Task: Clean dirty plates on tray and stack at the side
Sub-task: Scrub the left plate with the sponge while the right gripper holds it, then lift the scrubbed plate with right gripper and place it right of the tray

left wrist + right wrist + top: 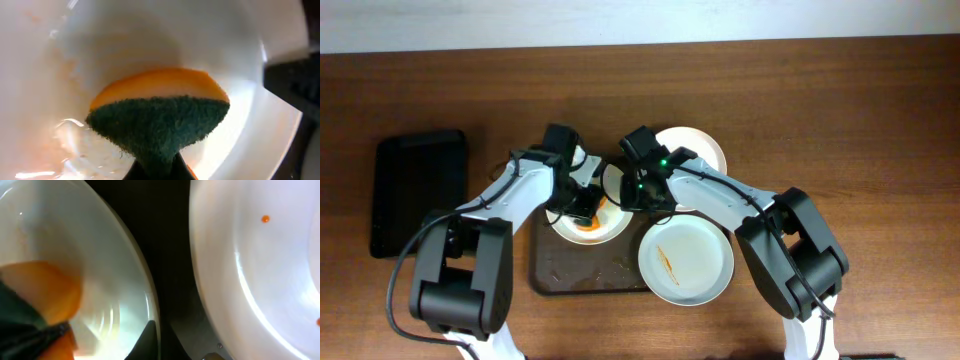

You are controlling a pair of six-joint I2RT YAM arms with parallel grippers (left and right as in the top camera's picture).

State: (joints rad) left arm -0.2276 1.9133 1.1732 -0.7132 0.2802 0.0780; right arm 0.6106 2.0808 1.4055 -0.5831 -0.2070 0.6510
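My left gripper [156,173] pinches a green-faced orange sponge [157,120] at its narrow end. The orange side presses against the inside of a round white glossy plate [125,35], which is faintly smeared orange at the left.

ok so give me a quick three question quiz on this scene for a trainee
1. True or false: the left tool pinches a sponge and holds it on a plate.
2. The streaked plate lies: A) fully inside the brown tray; B) partly over the tray's right end; C) on top of another plate.
3. Counting the back plate, how many white plates show in the overhead view?

Key: 1 true; 2 B; 3 three.
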